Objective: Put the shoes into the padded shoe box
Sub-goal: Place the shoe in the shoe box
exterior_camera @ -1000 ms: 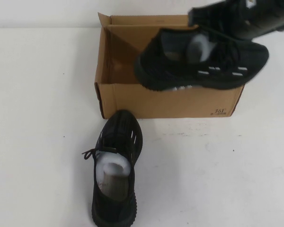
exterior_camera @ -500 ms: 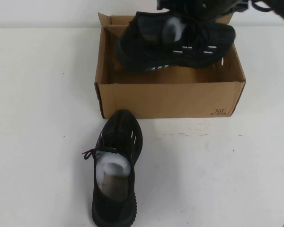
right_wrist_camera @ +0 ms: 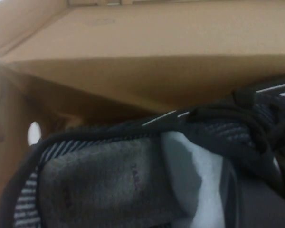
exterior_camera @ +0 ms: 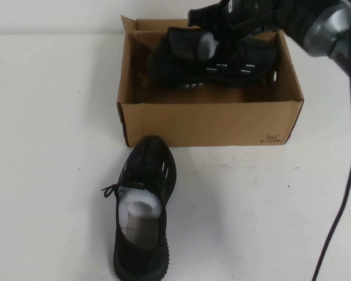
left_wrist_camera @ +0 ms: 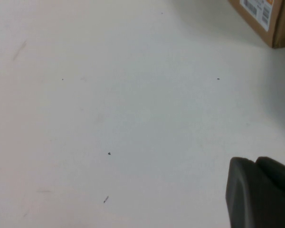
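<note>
One black knit shoe (exterior_camera: 213, 58) with white dash marks lies on its side inside the brown cardboard shoe box (exterior_camera: 210, 123), toe to the right. My right gripper (exterior_camera: 228, 26) reaches in from the upper right and is shut on this shoe at its opening, beside the white paper stuffing (right_wrist_camera: 204, 175). The right wrist view shows the shoe (right_wrist_camera: 99, 180) against the box's inner wall (right_wrist_camera: 156, 71). The second shoe (exterior_camera: 141, 205) stands upright on the table in front of the box, heel toward me. My left gripper (left_wrist_camera: 261, 194) shows only in the left wrist view, above bare table.
The white table (exterior_camera: 269, 211) surrounds the box. The right arm's black cable (exterior_camera: 345, 175) hangs down the right side. A corner of the box with a printed label (left_wrist_camera: 268, 16) shows in the left wrist view.
My right gripper has carried the shoe left and down from above the box's front right edge into the box. The shoe on the table has not moved.
</note>
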Controlling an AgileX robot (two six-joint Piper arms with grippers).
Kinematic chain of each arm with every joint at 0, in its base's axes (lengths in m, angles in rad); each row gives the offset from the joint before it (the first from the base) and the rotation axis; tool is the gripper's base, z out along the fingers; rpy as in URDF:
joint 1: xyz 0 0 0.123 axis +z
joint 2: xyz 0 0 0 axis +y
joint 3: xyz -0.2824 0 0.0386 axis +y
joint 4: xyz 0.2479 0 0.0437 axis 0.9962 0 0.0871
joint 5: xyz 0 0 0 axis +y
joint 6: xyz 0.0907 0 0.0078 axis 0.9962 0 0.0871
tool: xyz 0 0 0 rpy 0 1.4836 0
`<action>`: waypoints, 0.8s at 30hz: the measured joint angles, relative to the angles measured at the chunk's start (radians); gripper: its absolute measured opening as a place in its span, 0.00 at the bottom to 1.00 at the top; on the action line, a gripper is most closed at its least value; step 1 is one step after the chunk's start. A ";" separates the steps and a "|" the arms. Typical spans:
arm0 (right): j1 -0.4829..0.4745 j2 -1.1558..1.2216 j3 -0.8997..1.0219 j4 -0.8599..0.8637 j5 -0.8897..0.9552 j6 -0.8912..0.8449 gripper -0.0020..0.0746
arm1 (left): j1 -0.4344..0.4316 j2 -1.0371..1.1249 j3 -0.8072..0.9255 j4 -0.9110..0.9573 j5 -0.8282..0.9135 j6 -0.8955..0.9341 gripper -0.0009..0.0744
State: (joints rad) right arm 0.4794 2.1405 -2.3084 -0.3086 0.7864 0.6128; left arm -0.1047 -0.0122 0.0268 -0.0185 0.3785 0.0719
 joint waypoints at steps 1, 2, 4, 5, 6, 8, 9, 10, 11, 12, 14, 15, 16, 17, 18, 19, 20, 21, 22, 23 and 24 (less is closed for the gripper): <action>-0.002 0.009 -0.005 0.002 -0.013 0.000 0.02 | 0.000 0.000 0.000 0.000 0.000 0.000 0.01; -0.006 0.021 -0.007 0.006 -0.023 -0.003 0.02 | 0.000 0.000 0.000 0.000 0.000 0.000 0.01; -0.011 0.033 -0.009 0.006 -0.047 -0.003 0.02 | 0.000 0.000 0.000 0.000 0.000 0.000 0.01; -0.015 0.041 -0.009 0.009 -0.060 -0.003 0.02 | 0.000 0.000 0.000 0.000 0.000 0.000 0.01; -0.018 0.043 -0.009 0.010 -0.071 -0.003 0.02 | 0.000 0.000 0.000 0.000 0.000 0.000 0.01; -0.026 0.057 -0.009 0.013 -0.088 -0.003 0.02 | 0.000 0.000 0.000 0.000 0.000 0.000 0.01; -0.027 0.062 -0.009 0.013 -0.099 -0.005 0.02 | 0.000 0.000 0.000 0.000 0.000 0.000 0.01; -0.030 0.064 -0.009 0.013 -0.107 -0.005 0.02 | 0.000 0.000 0.000 0.000 0.000 0.000 0.01; -0.032 0.073 -0.009 0.013 -0.112 -0.011 0.02 | 0.000 0.000 0.000 0.000 0.000 0.000 0.01; -0.034 0.075 -0.009 0.013 -0.118 -0.018 0.02 | 0.000 0.000 0.000 0.000 0.000 0.000 0.01; -0.034 0.085 -0.009 0.013 -0.126 -0.045 0.02 | 0.000 0.000 0.000 0.000 0.000 0.000 0.01; -0.034 0.092 -0.009 0.013 -0.130 -0.060 0.02 | 0.000 0.000 0.000 0.000 0.000 0.000 0.01; -0.034 0.092 -0.009 0.016 -0.137 -0.073 0.02 | 0.000 0.000 0.000 0.000 0.000 0.000 0.01; -0.034 0.099 -0.009 0.018 -0.142 -0.086 0.02 | 0.000 0.000 0.000 0.000 0.000 0.000 0.01; -0.034 0.102 -0.009 0.020 -0.151 -0.098 0.02 | 0.000 0.000 0.000 0.000 0.000 0.000 0.01; -0.034 0.105 -0.009 0.020 -0.154 -0.101 0.02 | 0.000 0.000 0.000 0.000 0.000 0.000 0.01; -0.034 0.109 -0.009 0.020 -0.155 -0.103 0.02 | 0.000 0.000 0.000 0.000 0.000 0.000 0.01; -0.034 0.111 -0.009 0.020 -0.158 -0.111 0.02 | 0.000 0.000 0.000 0.000 0.000 0.000 0.01; -0.034 0.113 -0.009 0.020 -0.160 -0.122 0.02 | 0.000 0.000 0.000 0.000 0.000 0.000 0.01; -0.034 0.115 -0.009 0.022 -0.160 -0.134 0.02 | 0.000 0.000 0.000 0.000 0.000 0.000 0.01; -0.034 0.115 -0.009 0.029 -0.160 -0.145 0.02 | 0.000 0.000 0.000 0.000 0.000 0.000 0.01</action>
State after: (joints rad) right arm 0.4452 2.2558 -2.3172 -0.2793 0.6268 0.4674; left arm -0.1047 -0.0122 0.0268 -0.0185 0.3785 0.0719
